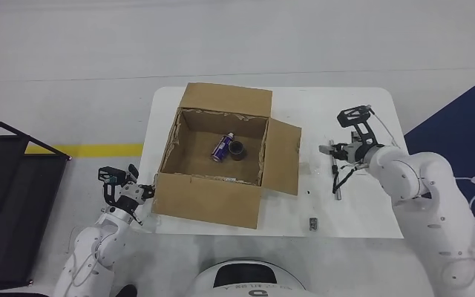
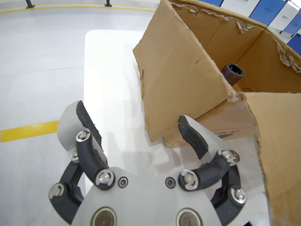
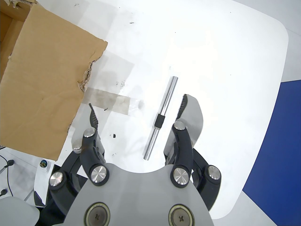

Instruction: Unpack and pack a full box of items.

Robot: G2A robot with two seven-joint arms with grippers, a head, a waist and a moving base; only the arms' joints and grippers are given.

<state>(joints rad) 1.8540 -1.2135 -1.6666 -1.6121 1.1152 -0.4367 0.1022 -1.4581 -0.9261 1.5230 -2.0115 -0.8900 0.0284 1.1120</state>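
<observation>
Your right gripper has its jaws spread wide and holds nothing. The steel rod lies flat on the table between the fingers, nearer one than the other and touching neither. Your left gripper is likewise spread and empty. It sits at the table's left edge, just beside the box's left flap.

Step in hand, as judged: handling the rod outside the box. Whether this belongs to unpacking or repacking cannot be settled here. A dark cylinder and a small can lie on the box floor. A small part sits on the table near its front edge.

Next move, if you take the rod: centre the jaws across it, lower, and close near its dark band. How high the fingers stand above the table is unclear from the wrist view, so descend with care.

Clearances: the right flap hangs outward toward the rod, so lift above it before crossing to the box. Open table lies on the rod's far side from the box. The left gripper faces torn cardboard edges close ahead.
</observation>
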